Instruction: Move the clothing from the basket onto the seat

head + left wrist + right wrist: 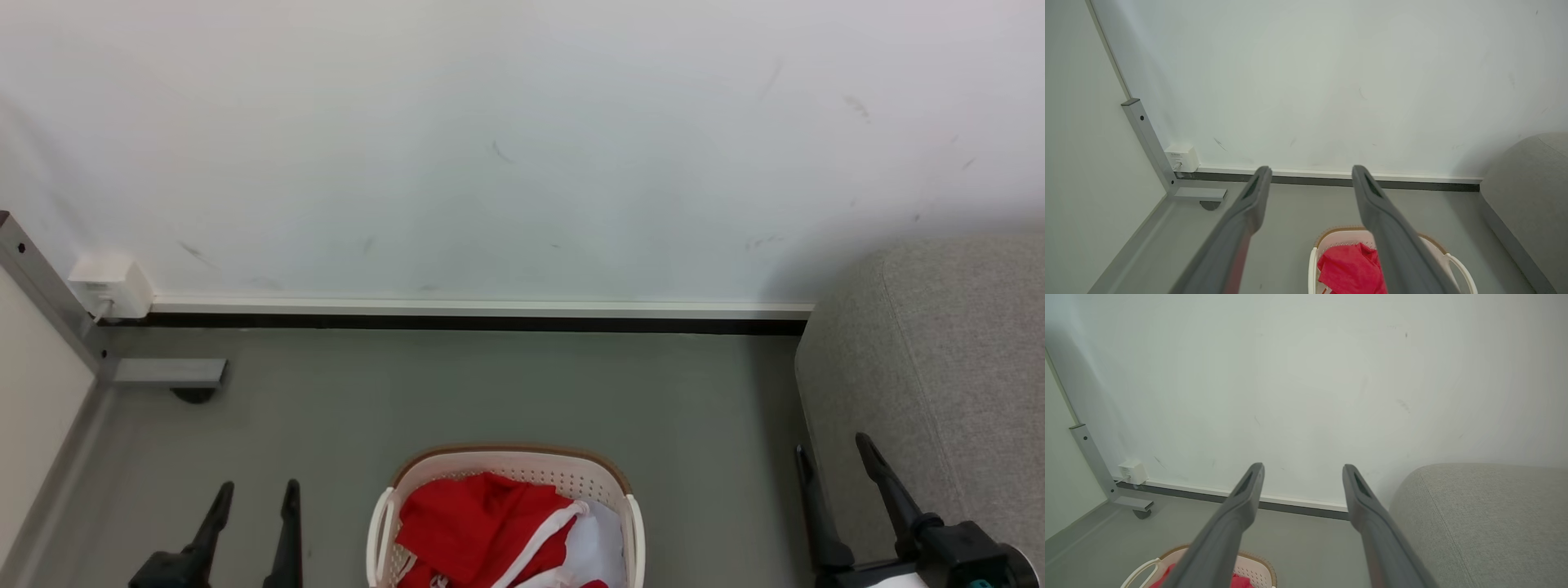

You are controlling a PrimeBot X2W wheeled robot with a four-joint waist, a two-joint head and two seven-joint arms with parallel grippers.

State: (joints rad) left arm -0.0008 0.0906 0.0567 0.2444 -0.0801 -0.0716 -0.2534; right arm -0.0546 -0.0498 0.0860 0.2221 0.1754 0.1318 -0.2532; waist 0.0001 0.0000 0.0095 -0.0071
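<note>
Since the red clothing (pixel 482 523) lies bunched up in the basket (pixel 506 461) on the floor (pixel 490 384), the job looks not yet begun, and the part of the seat (pixel 939 367) we can see has nothing on it. The left gripper (pixel 259 486) and right gripper (pixel 833 445) both stand wide open, holding nothing. The clothing is soft with white bits. The basket is hard white plastic with little holes and a brown rim. The seat is grey bumpy cloth with round edges.

Crumpled red-and-white clothing (pixel 482 531) fills the white, brown-rimmed basket (pixel 506 461) on the floor, left of the grey seat (pixel 939 367).
</note>
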